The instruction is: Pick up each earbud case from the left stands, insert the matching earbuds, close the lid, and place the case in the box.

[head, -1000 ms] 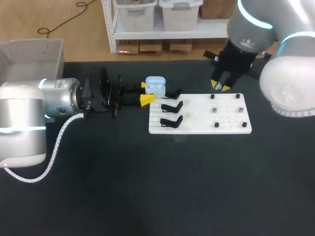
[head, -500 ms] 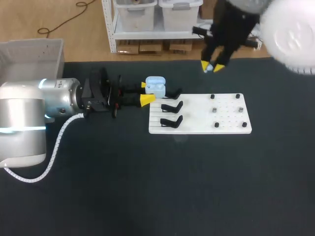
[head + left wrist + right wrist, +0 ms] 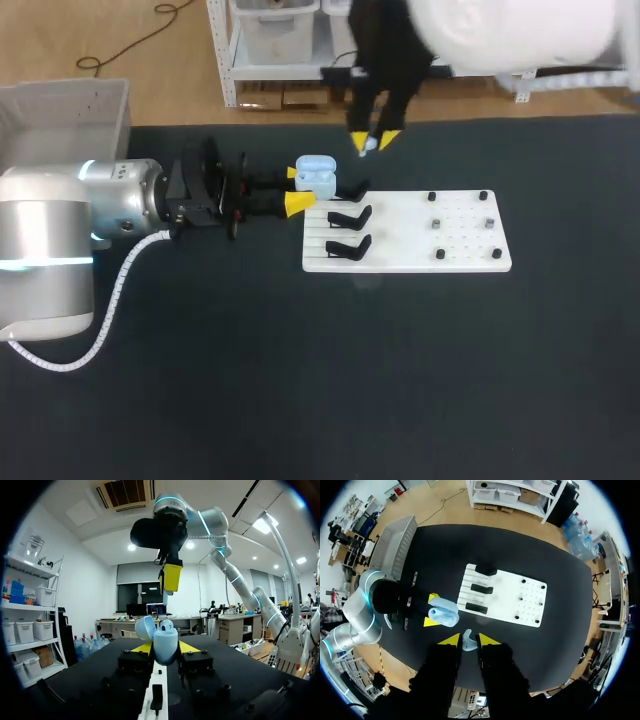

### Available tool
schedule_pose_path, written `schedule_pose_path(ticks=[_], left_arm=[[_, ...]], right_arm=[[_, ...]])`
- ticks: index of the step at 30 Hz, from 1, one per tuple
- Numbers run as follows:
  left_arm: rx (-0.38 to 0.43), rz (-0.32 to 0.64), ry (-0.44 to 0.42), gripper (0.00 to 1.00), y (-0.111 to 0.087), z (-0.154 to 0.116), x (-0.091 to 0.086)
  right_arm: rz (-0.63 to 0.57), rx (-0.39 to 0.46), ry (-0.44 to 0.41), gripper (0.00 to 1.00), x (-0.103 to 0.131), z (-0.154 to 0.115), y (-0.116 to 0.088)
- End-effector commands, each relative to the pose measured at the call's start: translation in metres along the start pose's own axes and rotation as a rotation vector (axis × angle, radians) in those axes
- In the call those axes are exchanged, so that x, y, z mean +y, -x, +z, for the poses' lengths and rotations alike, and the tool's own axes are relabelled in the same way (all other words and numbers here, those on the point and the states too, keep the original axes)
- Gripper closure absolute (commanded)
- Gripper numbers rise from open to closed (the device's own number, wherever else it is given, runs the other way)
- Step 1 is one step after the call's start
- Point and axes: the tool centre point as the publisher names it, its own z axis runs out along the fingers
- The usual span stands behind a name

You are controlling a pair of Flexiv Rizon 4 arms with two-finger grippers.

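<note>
A light blue earbud case (image 3: 318, 178) with its lid up is held over the white board's back left corner, and my left gripper (image 3: 297, 189) is shut on it from two sides. In the left wrist view the case (image 3: 165, 645) stands between the yellow fingers. Its lid (image 3: 145, 628) is swung open, and a small pale piece shows at the mouth. My right gripper (image 3: 374, 143) hangs above and right of the case, shut on a small pale earbud (image 3: 467, 643). From the left wrist view the right gripper (image 3: 170, 578) hovers above the case.
Three black stands (image 3: 350, 215) (image 3: 348, 246) sit on the board's left part. Several small pegs (image 3: 438, 224) stand on its right part. A grey box (image 3: 60, 115) stands at the table's far left, behind my left arm.
My right arm has lifted from the board's far right edge and swung left with the earbud, ending near the case. The left arm and case have not moved.
</note>
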Motion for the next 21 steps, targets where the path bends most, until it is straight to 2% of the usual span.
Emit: schedule_pose_path(ticks=[1,15,17,21], left_arm=[[-0.001,0.0,-0.001,1.0,-0.001,0.0,0.001],[-0.001,0.0,-0.001,1.0,-0.001,0.0,0.001],[-0.001,0.0,-0.001,1.0,-0.001,0.0,0.001],[-0.001,0.0,-0.001,1.0,-0.001,0.0,0.001]], right_arm=[[0.004,0.005,-0.021,1.0,0.005,0.002,0.003],[0.004,0.005,-0.021,1.0,0.005,0.002,0.003],[-0.043,-0.01,-0.07,1.0,0.015,0.0,0.003],[-0.099,0.007,-0.07,1.0,0.028,-0.002,0.006]])
